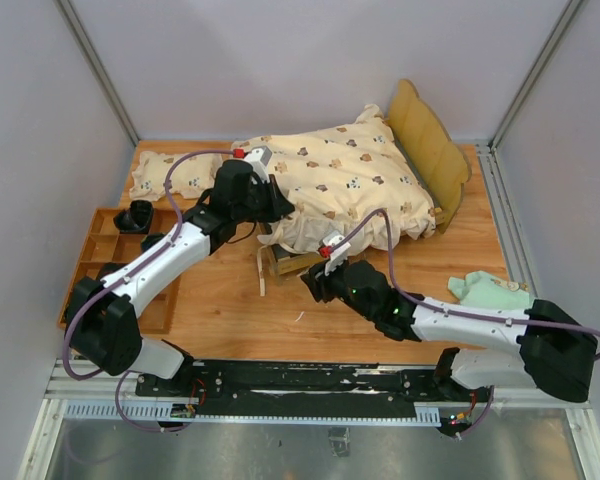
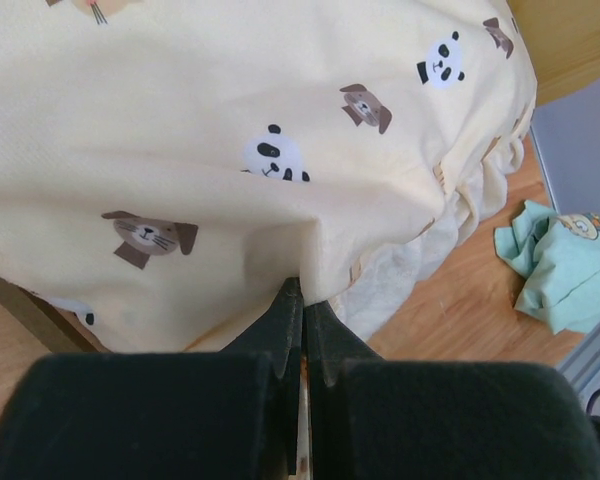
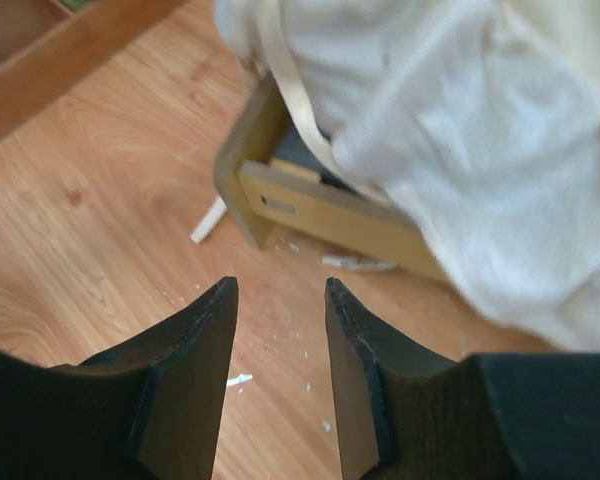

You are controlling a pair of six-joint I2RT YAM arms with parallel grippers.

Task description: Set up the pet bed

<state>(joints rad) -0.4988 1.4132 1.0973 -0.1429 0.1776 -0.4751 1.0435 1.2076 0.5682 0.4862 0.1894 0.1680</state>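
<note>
The pet bed (image 1: 435,150) stands at the back right, a light-wood frame with a wavy headboard, mostly covered by the cream bear-print quilt (image 1: 345,180). Its foot corner shows under the quilt in the right wrist view (image 3: 280,200). My left gripper (image 1: 275,205) is shut on the quilt's near edge (image 2: 305,250), with the fabric pinched between its tips (image 2: 303,290). My right gripper (image 1: 315,285) is open and empty, low over the table just in front of the bed's foot corner (image 3: 280,290).
A wooden compartment tray (image 1: 105,270) lies at the left. A small bear-print pillow (image 1: 175,172) lies at the back left. A mint green cloth (image 1: 490,290) lies at the right, also in the left wrist view (image 2: 560,265). Small white scraps dot the table (image 3: 235,380).
</note>
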